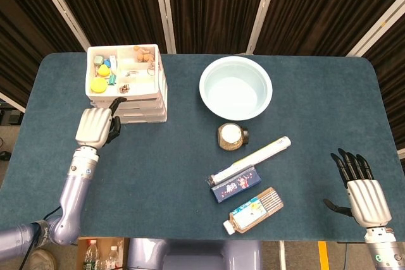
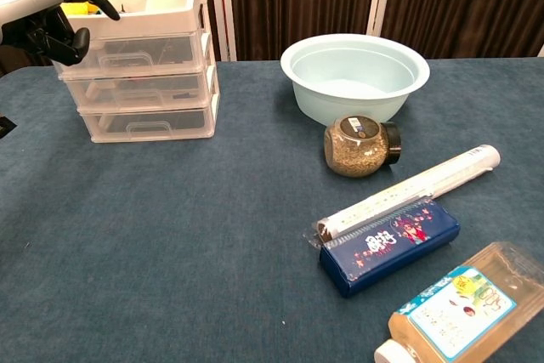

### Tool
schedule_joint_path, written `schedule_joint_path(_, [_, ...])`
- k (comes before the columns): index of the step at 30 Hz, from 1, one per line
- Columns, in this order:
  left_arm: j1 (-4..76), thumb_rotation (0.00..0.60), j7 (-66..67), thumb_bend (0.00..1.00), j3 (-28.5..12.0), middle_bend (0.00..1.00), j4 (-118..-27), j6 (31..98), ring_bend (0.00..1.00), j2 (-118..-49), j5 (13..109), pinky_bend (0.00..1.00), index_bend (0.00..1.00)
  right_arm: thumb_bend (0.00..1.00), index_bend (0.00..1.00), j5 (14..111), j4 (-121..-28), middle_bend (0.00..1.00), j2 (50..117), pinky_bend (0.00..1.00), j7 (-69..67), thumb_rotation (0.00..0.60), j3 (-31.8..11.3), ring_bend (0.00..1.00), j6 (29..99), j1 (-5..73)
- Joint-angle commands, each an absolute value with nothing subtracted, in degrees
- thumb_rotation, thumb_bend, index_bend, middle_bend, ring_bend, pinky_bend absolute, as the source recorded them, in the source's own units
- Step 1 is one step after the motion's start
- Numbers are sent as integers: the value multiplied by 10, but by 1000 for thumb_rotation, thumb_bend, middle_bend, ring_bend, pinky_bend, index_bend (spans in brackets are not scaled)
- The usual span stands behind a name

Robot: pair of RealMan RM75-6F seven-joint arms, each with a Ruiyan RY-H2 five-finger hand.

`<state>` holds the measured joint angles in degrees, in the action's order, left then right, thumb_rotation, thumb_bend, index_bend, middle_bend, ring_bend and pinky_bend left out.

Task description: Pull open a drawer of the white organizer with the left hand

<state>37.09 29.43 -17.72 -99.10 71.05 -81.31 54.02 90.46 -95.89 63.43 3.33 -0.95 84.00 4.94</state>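
Note:
The white organizer (image 1: 140, 107) (image 2: 144, 82) stands at the table's back left, its three clear drawers all pushed in and small items in its open top tray. My left hand (image 1: 96, 126) (image 2: 42, 16) hovers at the organizer's front left corner, level with the top drawer. Its fingers are curled in, one finger (image 2: 98, 2) sticks out towards the tray rim, and nothing shows in its grasp. It sits left of the drawer handles. My right hand (image 1: 361, 189) hovers over the table's front right with fingers spread and empty, seen only in the head view.
A pale blue bowl (image 1: 235, 88) (image 2: 353, 74) stands at the back centre. In front of it lie a round jar (image 1: 232, 136) (image 2: 359, 146), a white tube (image 1: 252, 159) (image 2: 408, 189), a blue box (image 1: 235, 184) (image 2: 389, 244) and a flat bottle (image 1: 253, 210) (image 2: 459, 303).

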Motion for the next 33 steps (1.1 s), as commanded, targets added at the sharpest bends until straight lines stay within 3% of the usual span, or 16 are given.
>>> schedule_joint_path(1, [374,600,308,732,-176,1000,-987,713,955,-813,522,1000,202,67,0,904,-959,0,634,0,34,600,-10,0,840,49])
schedule_joint_path(18, [383,600,329,745,-178,1000,-971,706,963,-814,446,1000,238,68,0,905,-959,0,635,0,34,600,-10,0,841,49])
schedule_joint_path(26, [391,600,334,755,-194,1000,-1004,694,966,-805,377,1000,401,68,0,905,-959,0,634,0,33,600,-10,0,841,49])
schedule_joint_path(33, [395,600,322,756,-200,1000,-1016,696,967,-796,366,1000,462,67,0,906,-959,0,634,0,32,600,-10,0,841,50])
